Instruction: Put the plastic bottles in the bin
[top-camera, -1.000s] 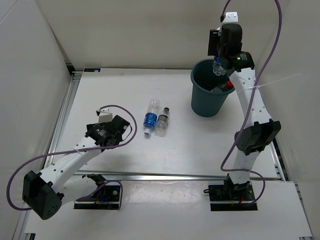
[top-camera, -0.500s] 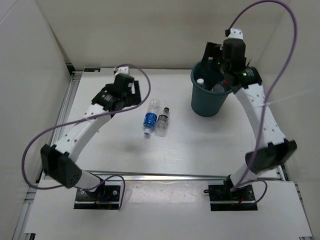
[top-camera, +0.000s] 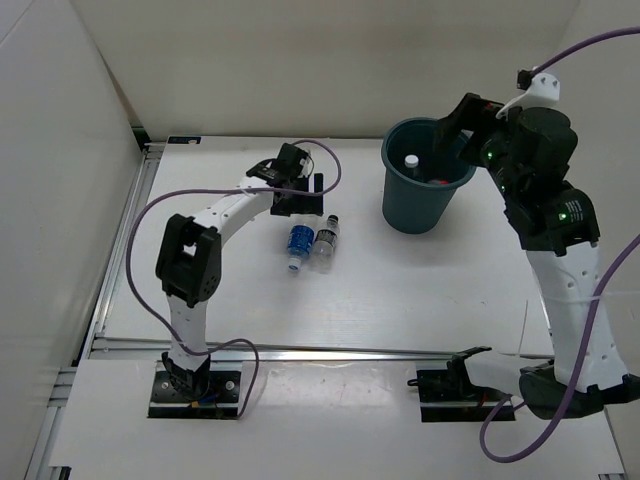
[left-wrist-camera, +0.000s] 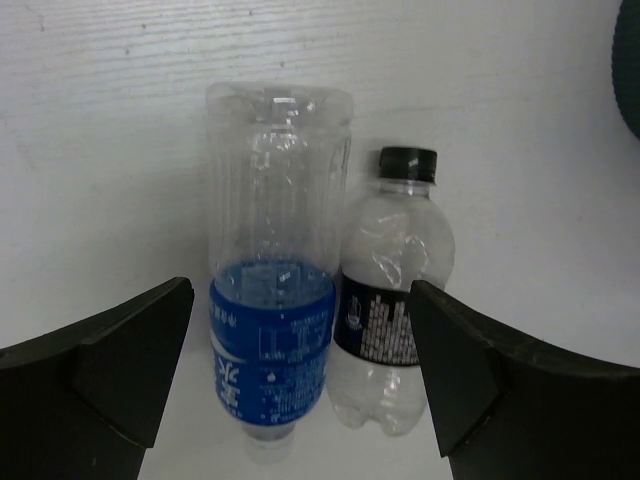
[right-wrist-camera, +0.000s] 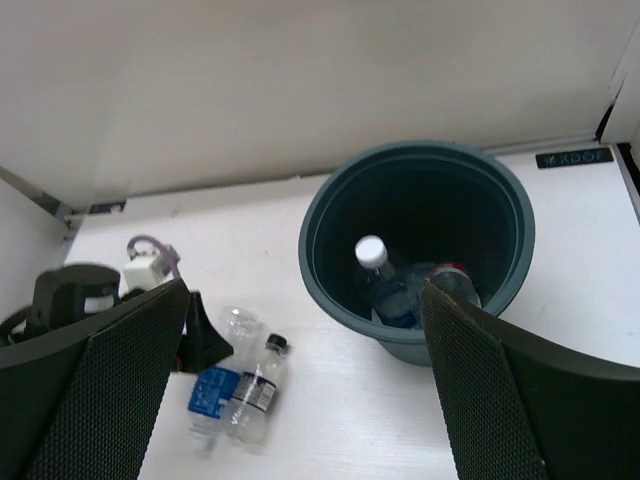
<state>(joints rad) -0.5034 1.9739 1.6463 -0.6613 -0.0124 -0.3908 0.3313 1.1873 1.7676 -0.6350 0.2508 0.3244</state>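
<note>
Below the right gripper (right-wrist-camera: 305, 292), we see only the cap and shoulder of the white-capped bottle (right-wrist-camera: 375, 262) and the top of the red-capped bottle (right-wrist-camera: 450, 278). The near wall of the bin (right-wrist-camera: 322, 215) and its shadow hide the rest. Between the fingers of the left gripper (left-wrist-camera: 300, 295), the neck of the blue-labelled bottle (left-wrist-camera: 272, 340) blurs at the frame's lower edge. We cannot read the print on the black-capped bottle (left-wrist-camera: 390, 320). From above, that gripper covers the blue-labelled bottle's base end.

Pale walls (top-camera: 300, 60), white table (top-camera: 400, 290).
</note>
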